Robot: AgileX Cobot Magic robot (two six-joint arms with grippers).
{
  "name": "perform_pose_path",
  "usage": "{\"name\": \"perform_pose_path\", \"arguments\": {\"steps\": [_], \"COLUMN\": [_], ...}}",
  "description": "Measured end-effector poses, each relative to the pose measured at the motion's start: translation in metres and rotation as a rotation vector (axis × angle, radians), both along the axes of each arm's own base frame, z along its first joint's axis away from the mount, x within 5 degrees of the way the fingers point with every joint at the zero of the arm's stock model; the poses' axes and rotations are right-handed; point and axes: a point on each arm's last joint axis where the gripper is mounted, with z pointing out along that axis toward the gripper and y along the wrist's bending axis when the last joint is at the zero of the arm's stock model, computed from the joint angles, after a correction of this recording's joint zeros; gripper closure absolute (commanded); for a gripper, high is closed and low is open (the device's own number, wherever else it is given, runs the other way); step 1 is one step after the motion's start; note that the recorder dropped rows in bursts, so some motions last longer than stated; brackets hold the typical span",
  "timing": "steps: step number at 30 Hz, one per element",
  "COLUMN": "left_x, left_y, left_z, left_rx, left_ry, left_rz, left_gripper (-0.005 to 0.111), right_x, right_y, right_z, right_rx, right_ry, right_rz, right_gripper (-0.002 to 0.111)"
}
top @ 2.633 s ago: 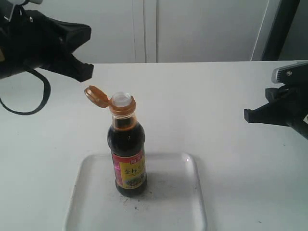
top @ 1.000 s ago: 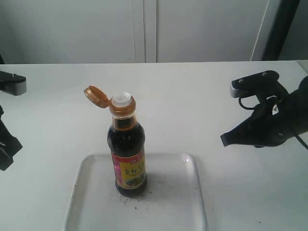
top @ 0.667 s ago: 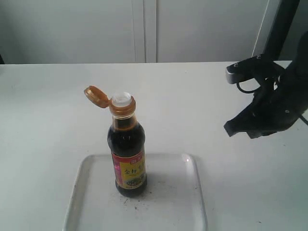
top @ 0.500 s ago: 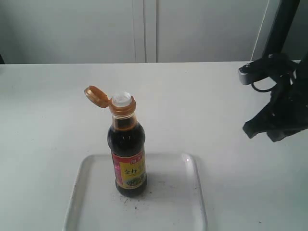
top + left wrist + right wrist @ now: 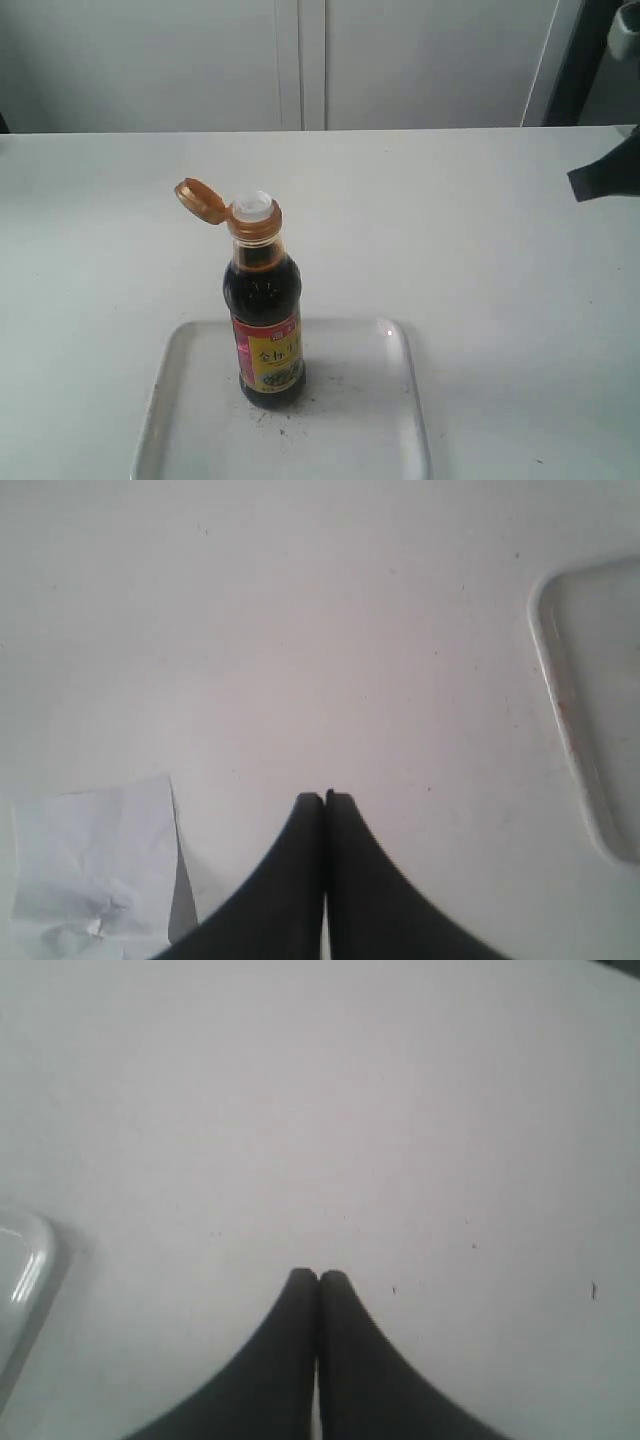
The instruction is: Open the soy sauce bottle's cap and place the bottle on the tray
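Observation:
The soy sauce bottle (image 5: 264,320) stands upright on the tray (image 5: 380,420) at the front of the table. Its orange-gold cap (image 5: 200,200) is flipped back on its hinge, and the white spout (image 5: 253,206) is bare. Nothing touches the bottle. My right gripper (image 5: 580,185) shows only as a dark tip at the far right edge, well away from the bottle. In the right wrist view it (image 5: 318,1278) is shut and empty over bare table, with a tray corner (image 5: 25,1260) beside it. My left gripper (image 5: 324,798) is shut and empty; the tray rim (image 5: 560,710) lies off to its side.
A crumpled white paper (image 5: 90,870) lies on the table close to the left gripper. White cabinet doors (image 5: 300,60) run behind the table. A dark post (image 5: 565,60) stands at the back right.
Both arms have drawn away from the bottle. The left arm has left the exterior view, and the right arm has slid to the far right edge. Bottle and tray have not moved.

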Motion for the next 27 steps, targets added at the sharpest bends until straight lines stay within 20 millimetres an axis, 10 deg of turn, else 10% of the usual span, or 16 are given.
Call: {"name": "perform_pose_path", "arguments": {"steps": [20, 27], "left_x": [-0.091, -0.117], "left_y": [-0.002, -0.003], "left_z": [0.004, -0.022], "left_rx": [-0.058, -0.116], "left_ry": [-0.471, -0.65], "left_rz": [0.045, 0.067], "left_gripper": [0.107, 0.107], "right_x": [-0.108, -0.142], "right_y": [-0.014, -0.019], "right_z": [0.015, -0.013], "right_rx": [0.126, 0.207], "right_ry": [-0.492, -0.612], "right_rz": [0.014, 0.005], "right_gripper": [0.108, 0.108]}}
